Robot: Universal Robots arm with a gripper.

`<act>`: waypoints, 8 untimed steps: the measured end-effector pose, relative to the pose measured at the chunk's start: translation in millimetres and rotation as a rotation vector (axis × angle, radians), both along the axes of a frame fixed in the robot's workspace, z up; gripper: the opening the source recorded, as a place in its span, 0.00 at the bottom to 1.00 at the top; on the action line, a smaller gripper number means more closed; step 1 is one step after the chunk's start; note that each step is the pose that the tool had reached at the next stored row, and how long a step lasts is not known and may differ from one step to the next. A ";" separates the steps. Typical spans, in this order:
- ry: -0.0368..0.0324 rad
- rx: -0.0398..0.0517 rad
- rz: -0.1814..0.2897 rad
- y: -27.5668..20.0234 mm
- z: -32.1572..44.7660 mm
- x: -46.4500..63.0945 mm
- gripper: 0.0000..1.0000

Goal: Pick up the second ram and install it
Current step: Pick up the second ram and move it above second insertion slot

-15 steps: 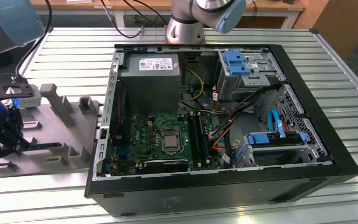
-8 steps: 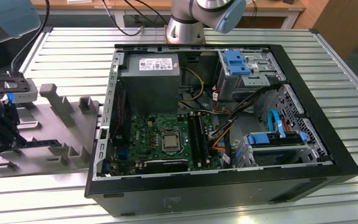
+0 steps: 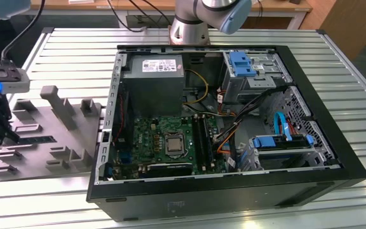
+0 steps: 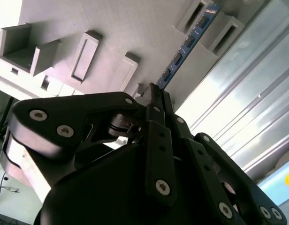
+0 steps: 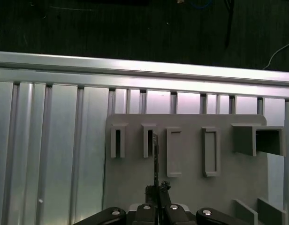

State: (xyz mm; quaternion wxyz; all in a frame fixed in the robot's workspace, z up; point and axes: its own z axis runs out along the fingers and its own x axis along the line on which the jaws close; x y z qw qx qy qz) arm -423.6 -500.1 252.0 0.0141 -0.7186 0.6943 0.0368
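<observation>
The second ram (image 4: 186, 44) is a thin blue stick with small dark chips, held in my gripper above the grey holder plate (image 4: 111, 28). In the first wrist view the second ram (image 5: 155, 159) is seen edge-on, running from a slot block down to the fingertips. My gripper (image 4: 154, 93) has its black fingers (image 4: 159, 123) closed together around the stick's near end. In the exterior view the gripper (image 3: 8, 137) sits at the far left over the holder plate (image 3: 43, 157), with the second ram (image 3: 40, 140) held dark in its fingers.
The open black computer case (image 3: 335, 162) lies on the slatted metal table (image 3: 75, 52). Inside are the green motherboard (image 3: 160, 138) with long black slots (image 3: 202, 138), a grey power supply (image 3: 154, 81) and blue drive brackets (image 3: 241, 64). Raised grey blocks (image 3: 61, 107) stand on the holder plate.
</observation>
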 end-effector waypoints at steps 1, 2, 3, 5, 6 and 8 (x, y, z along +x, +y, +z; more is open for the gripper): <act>0.0000 0.0000 0.000 0.0 4.3 0.0 0.13; 0.0000 0.0000 0.000 0.0 8.5 0.0 0.13; 0.0000 0.0000 0.000 0.0 12.9 0.0 0.13; -0.0002 0.0001 0.000 0.0 22.3 0.0 0.13; 0.0000 0.0000 0.000 0.0 26.8 0.0 0.13; -0.0001 0.0001 0.000 0.0 35.6 0.0 0.13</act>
